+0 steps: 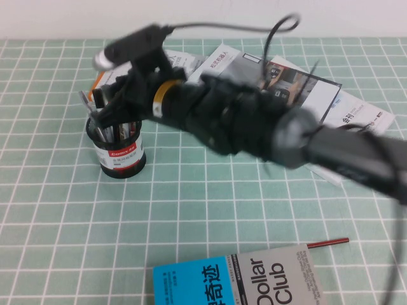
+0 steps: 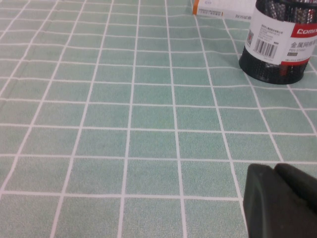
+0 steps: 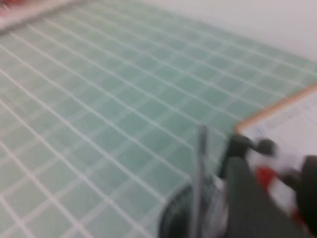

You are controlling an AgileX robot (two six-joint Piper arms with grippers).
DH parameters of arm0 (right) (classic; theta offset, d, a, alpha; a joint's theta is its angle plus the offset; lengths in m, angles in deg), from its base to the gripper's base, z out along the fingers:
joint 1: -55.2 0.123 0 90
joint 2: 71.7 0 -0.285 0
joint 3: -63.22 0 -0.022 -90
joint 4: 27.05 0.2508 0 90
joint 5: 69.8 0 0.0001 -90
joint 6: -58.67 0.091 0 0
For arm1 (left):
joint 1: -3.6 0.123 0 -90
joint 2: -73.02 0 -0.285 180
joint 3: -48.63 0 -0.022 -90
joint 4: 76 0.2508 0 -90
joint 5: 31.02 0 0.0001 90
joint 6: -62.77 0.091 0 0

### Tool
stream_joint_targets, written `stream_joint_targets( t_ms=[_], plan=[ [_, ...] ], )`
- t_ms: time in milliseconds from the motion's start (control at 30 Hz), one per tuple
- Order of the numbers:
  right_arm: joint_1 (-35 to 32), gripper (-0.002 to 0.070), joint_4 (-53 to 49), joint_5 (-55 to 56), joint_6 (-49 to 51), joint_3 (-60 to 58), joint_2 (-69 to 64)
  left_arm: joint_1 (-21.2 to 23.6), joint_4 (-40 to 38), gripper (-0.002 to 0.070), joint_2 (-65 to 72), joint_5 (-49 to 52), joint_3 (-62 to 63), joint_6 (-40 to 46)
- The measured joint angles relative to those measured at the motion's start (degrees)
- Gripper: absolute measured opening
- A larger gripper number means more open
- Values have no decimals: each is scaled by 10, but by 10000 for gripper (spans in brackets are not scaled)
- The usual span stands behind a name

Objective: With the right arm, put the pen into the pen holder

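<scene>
Right gripper sits upper left of the high view, directly above the pen holder, with the right arm stretched in from the right edge. Jaw state: cannot tell, too blurred and hidden by the arm's own bulk. Nothing clearly held between them.

Pen stands upright in the right wrist view, lower centre, shaft running down into the dark rim of the holder. In the high view a slim grey tip pokes up at the cup's left side among the other pens. Looks inside the cup and free of the jaws, but contact cannot be ruled out.

Judgement: insertion essentially done. Left to do: confirm release, lift clear without snagging the pens sticking up, retract.

Left gripper low at bottom right of the left wrist view, just over the green grid cloth, holder well apart at upper right. Fingers look together, nothing between them. Parked.

Off-task: blue book bottom centre, thin red pen beside it, magazines upper right.
</scene>
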Motion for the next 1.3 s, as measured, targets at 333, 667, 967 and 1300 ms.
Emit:
stream_joint_targets(
  t_ms=[333,667,967,1300],
  plan=[
    [6,-15,62,-353,-94,0,171,0,0,-6,0,0,0,0],
    [6,-19,124,-604,-165,-11,338,0,0,-6,0,0,0,0],
    [6,-19,126,-626,-144,-159,560,0,0,-6,0,0,0,0],
    [6,-19,117,-706,-136,-305,753,0,0,-6,0,0,0,0]
  ],
)
